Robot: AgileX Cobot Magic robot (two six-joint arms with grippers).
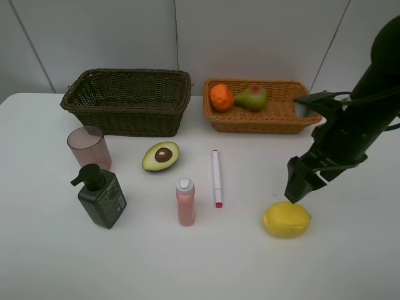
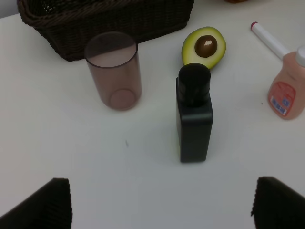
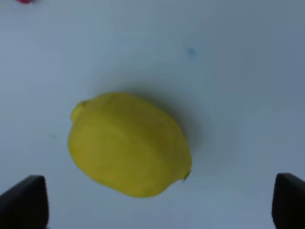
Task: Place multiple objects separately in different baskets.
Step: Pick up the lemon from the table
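Right gripper [image 3: 155,207], fingers [image 3: 24,202] wide apart and empty, just over the yellow lemon [image 3: 128,143], seemingly clear of it.

There are two baskets on the surface [image 1: 200,262]: one dark basket [image 1: 125,119] and one tan basket [image 1: 262,124]. Fruit comes to four pieces, one of each kind: one orange [image 1: 220,97], one pear [image 1: 252,97], one lemon [image 1: 287,219] and one avocado half [image 1: 152,160] with a single pit [image 1: 164,155]. Two of those four pieces sit in the tan basket and two lie out on the surface. There are two bottles, one pump bottle [image 1: 101,197] and one pink bottle [image 1: 185,202], plus one cup [image 1: 89,147] and one marker [image 1: 216,177].
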